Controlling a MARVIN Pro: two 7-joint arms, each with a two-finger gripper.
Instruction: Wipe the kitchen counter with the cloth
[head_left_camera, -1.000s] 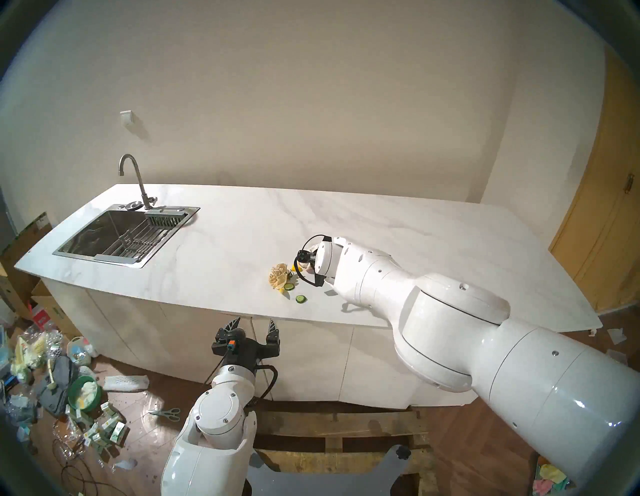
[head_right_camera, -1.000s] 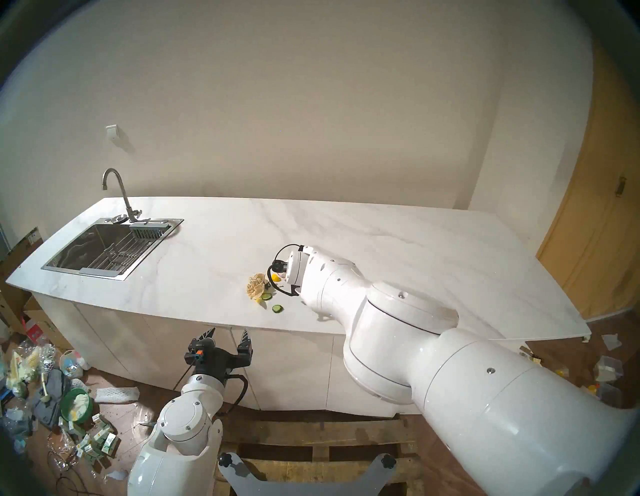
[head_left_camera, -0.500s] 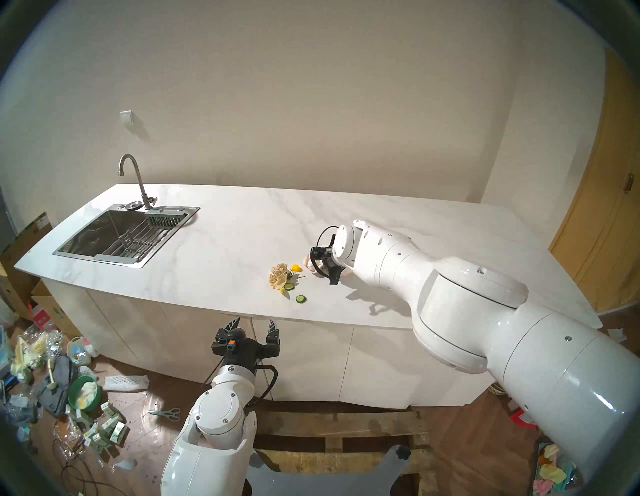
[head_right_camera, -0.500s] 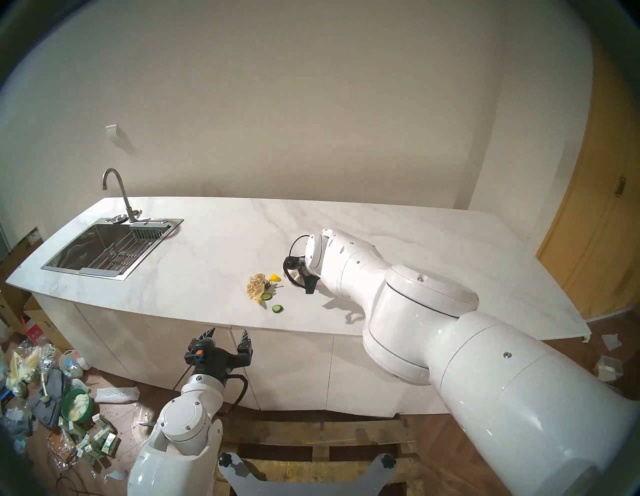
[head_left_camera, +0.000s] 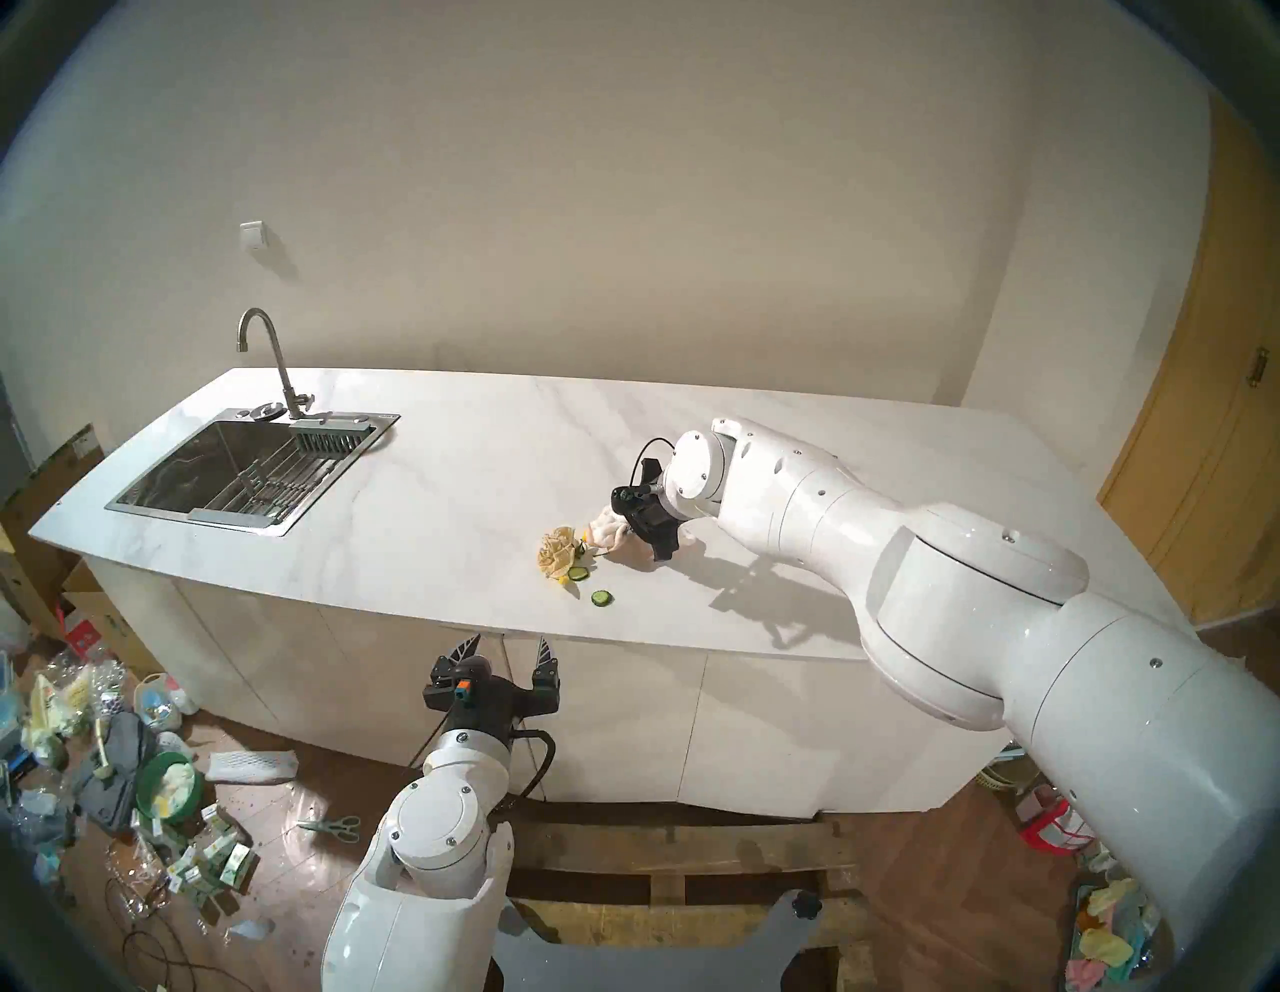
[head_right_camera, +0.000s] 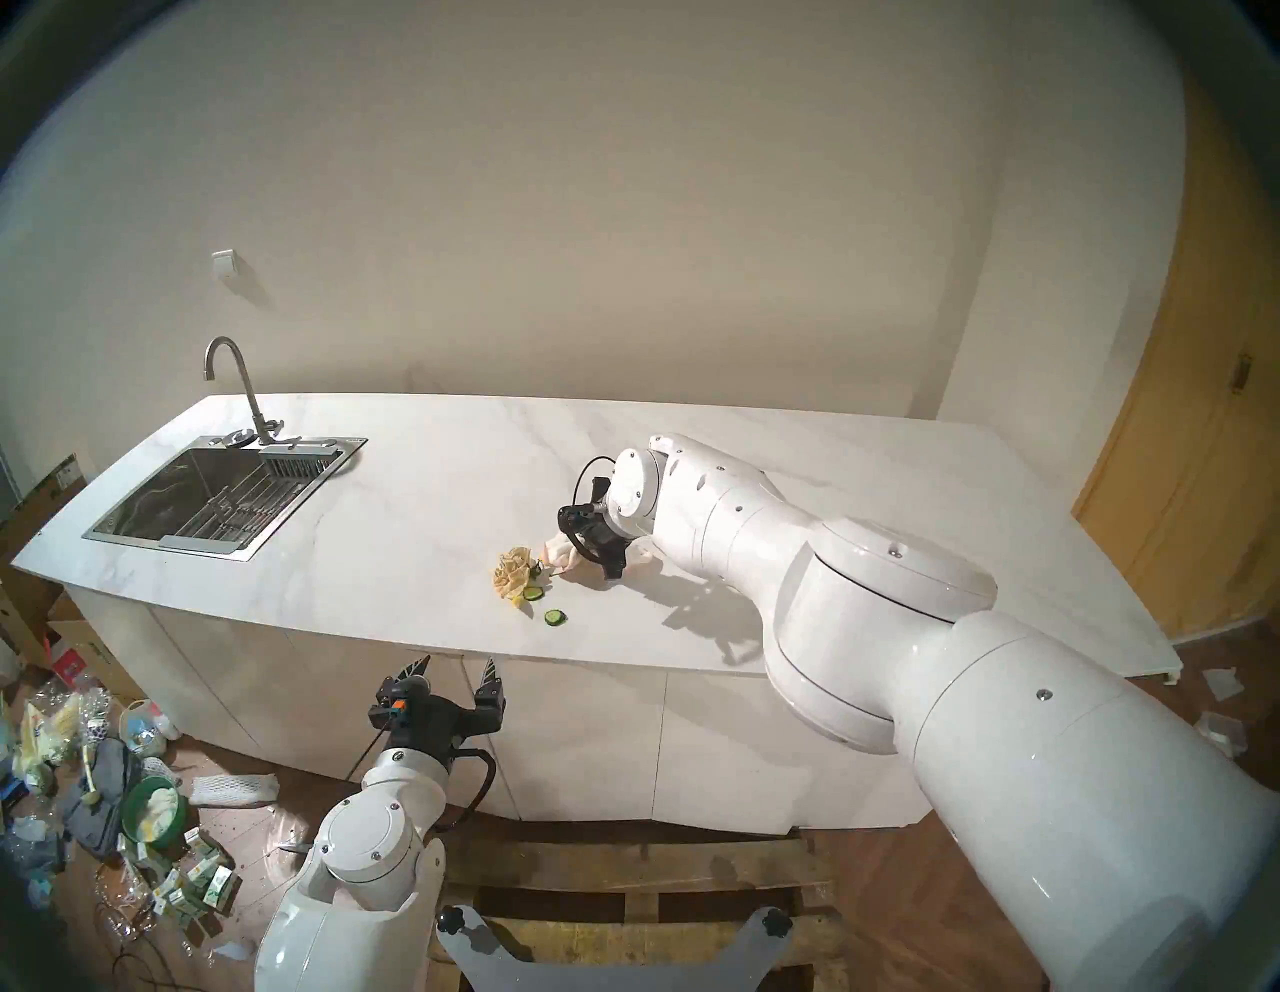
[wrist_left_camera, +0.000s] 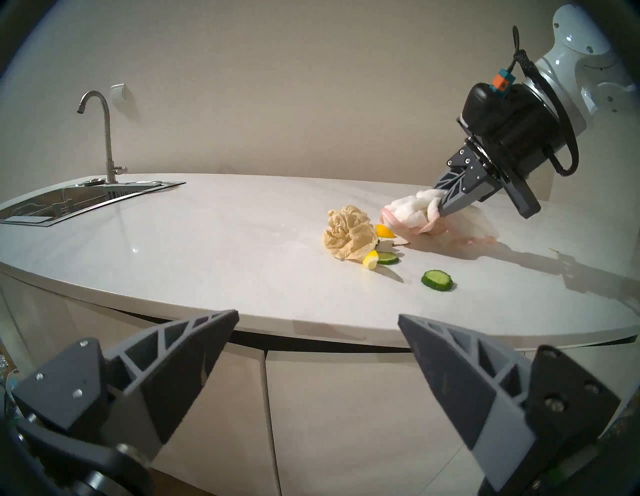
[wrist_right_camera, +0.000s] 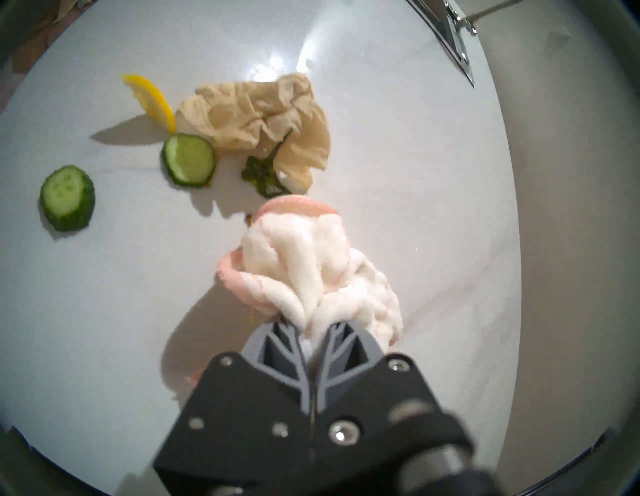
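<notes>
The cloth (wrist_right_camera: 311, 270), white terry with pink edging, is bunched on the white marble kitchen counter (head_left_camera: 450, 485) right of the middle. My right gripper (wrist_right_camera: 308, 329) is shut on it and slants down from the right, pressing it to the surface. From the left wrist view the cloth (wrist_left_camera: 412, 213) trails under the right gripper (wrist_left_camera: 440, 204) and nearly touches a lemon wedge (wrist_left_camera: 384, 231). In the head view the cloth (head_left_camera: 609, 530) sits just right of the scraps. My left gripper (head_left_camera: 509, 641) hangs open and empty below the counter's front edge, in front of the cabinet doors.
A crumpled tan paper wad (head_left_camera: 556, 551), two cucumber slices (head_left_camera: 601, 597), lemon wedges and a green stem lie just left of the cloth. The steel sink (head_left_camera: 242, 471) with faucet (head_left_camera: 267, 346) is at the far left. Rubbish and boxes litter the floor at left.
My right arm swung back to the right and its wrist turned. The cloth now shows ahead of the gripper, pushed left against the scraps. The left arm has not moved.
</notes>
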